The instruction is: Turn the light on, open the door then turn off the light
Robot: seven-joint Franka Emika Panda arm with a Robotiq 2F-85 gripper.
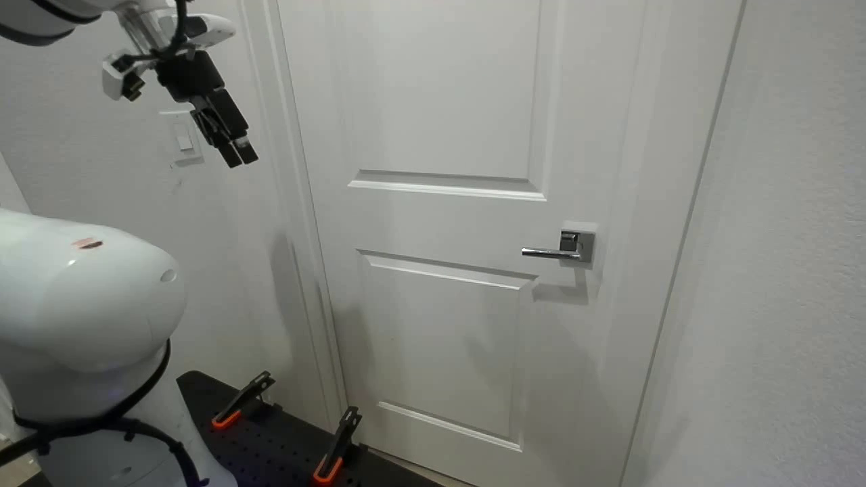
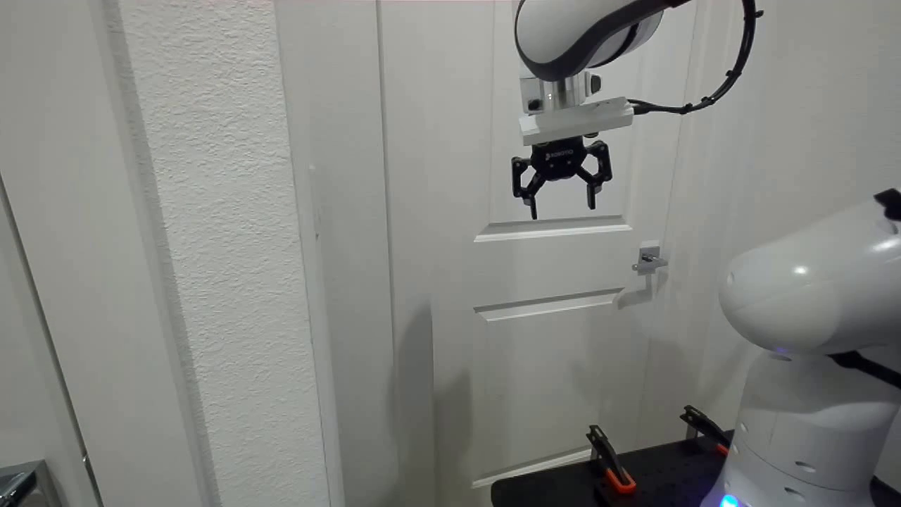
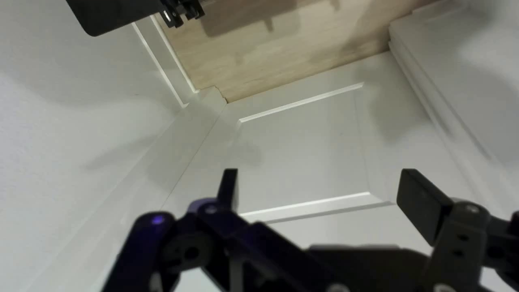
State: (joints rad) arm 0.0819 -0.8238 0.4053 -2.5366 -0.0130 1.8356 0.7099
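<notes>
"Where's the claw (image 2: 562,212)?"

"High by the door-side edge of the table (image 1: 277,443), fingers (image 2: 591,198) spread, nothing between."

"The light switch (image 1: 184,137)?"

"On the wall (image 1: 210,216) beyond the table's rounded corner. I'd guess turning it on is the step in hand; next, swing over, fingers together, press."

"And the door (image 1: 446,230)?"

"Closed, past that edge."
</notes>
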